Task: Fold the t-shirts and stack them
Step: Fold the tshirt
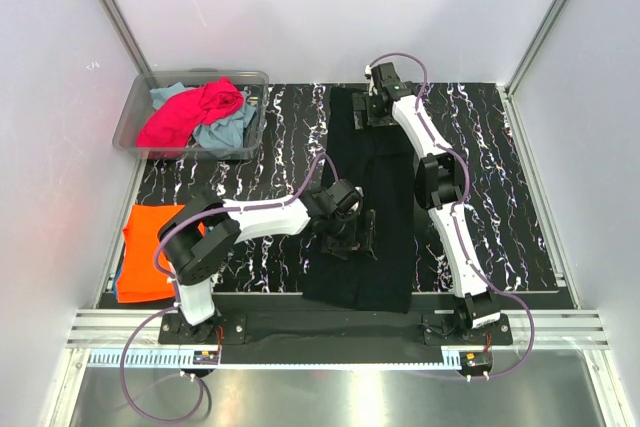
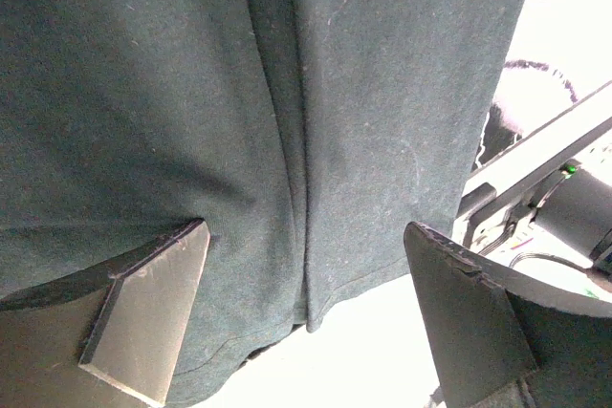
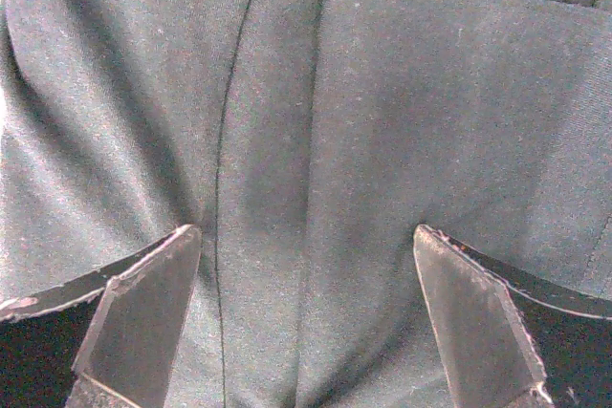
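Note:
A large black t-shirt (image 1: pixel 378 182) lies folded into a long strip down the middle of the table. My left gripper (image 1: pixel 352 232) hovers over the strip's centre line toward the near end, open. In the left wrist view its fingers (image 2: pixel 143 312) straddle two overlapping cloth edges (image 2: pixel 306 188) with nothing held. My right gripper (image 1: pixel 372 107) is at the strip's far end, open and low over the black cloth (image 3: pixel 430 93), its jaws wide either side of a fold line. An orange t-shirt (image 1: pixel 150 247) lies folded at the left. Magenta-pink (image 1: pixel 190 112) and teal-blue (image 1: pixel 225 132) t-shirts sit crumpled in the bin.
The clear plastic bin (image 1: pixel 135 117) stands at the far left corner. A blue cloth edge (image 1: pixel 120 290) shows under the orange shirt. The marbled black mat (image 1: pixel 500 177) shows on both sides of the strip. White walls enclose the table.

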Action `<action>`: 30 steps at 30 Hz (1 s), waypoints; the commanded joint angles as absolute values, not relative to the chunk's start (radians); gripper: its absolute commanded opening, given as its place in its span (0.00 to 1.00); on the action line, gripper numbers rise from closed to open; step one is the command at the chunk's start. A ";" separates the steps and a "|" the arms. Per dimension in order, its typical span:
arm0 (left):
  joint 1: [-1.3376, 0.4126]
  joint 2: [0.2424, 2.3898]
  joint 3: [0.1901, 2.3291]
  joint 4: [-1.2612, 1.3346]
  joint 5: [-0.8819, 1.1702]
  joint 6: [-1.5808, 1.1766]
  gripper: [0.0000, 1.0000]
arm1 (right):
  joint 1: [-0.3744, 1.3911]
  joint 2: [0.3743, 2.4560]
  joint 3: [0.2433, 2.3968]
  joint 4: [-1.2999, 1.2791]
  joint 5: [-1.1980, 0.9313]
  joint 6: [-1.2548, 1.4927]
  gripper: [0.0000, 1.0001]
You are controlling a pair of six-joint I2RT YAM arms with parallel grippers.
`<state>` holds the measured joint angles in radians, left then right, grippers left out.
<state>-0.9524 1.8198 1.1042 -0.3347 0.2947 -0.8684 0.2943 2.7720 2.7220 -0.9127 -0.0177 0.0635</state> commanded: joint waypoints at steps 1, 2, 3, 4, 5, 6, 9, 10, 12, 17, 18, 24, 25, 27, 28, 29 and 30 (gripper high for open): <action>-0.963 1.839 1.097 -0.353 0.295 -0.917 0.91 | 0.314 2.774 2.763 -0.900 -0.087 0.074 1.00; -0.963 1.809 1.109 -0.362 0.284 -0.925 0.91 | 0.314 2.731 2.752 -0.903 -0.084 0.077 1.00; -0.963 1.780 1.118 -0.374 0.272 -0.927 0.91 | 0.314 2.700 2.737 -0.913 -0.048 0.093 1.00; -0.963 1.751 1.132 -0.403 0.246 -0.925 0.91 | 0.313 2.666 2.694 -0.931 -0.025 0.103 1.00; -0.963 1.674 1.134 -0.420 0.232 -0.927 0.91 | 0.313 2.583 2.665 -0.939 -0.005 0.109 1.00; -0.963 1.633 1.132 -0.432 0.219 -0.923 0.91 | 0.313 2.535 2.593 -0.946 0.088 0.129 0.99; -0.963 1.454 1.102 -0.500 0.177 -0.925 0.89 | 0.301 2.331 2.443 -0.965 0.187 0.181 1.00; -0.963 1.406 1.070 -0.538 0.161 -0.928 0.89 | 0.275 2.282 2.415 -0.992 0.172 0.207 1.00; -0.962 1.289 1.007 -0.601 0.143 -0.940 0.87 | 0.241 2.160 2.350 -1.073 0.068 0.295 1.00; -0.951 1.108 0.798 -0.634 0.173 -0.956 0.81 | 0.169 1.867 1.988 -1.163 -0.263 0.347 1.00; -0.953 1.083 0.732 -0.629 0.173 -0.960 0.81 | 0.170 1.808 1.766 -1.119 -0.312 0.354 1.00; -0.917 1.012 0.592 -0.601 0.193 -0.963 0.78 | 0.248 1.347 1.028 -1.009 -0.414 0.428 0.87; -0.916 1.012 0.585 -0.603 0.190 -0.966 0.77 | 0.253 1.260 0.961 -1.008 -0.432 0.446 0.81; -0.910 1.014 0.568 -0.598 0.175 -0.976 0.75 | 0.259 1.160 0.784 -0.980 -0.500 0.509 0.73; -0.907 1.012 0.561 -0.598 0.169 -0.977 0.74 | 0.261 1.053 0.729 -0.974 -0.526 0.534 0.71; -0.904 1.015 0.555 -0.597 0.166 -0.977 0.73 | 0.261 1.002 0.683 -0.974 -0.537 0.576 0.70; -0.899 1.020 0.543 -0.586 0.173 -0.974 0.71 | 0.261 0.947 0.608 -0.985 -0.540 0.598 0.64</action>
<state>-0.9100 1.0348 0.5621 -0.6331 0.1825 -0.9691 0.2600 1.1294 0.7033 -1.0218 -0.4274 0.4778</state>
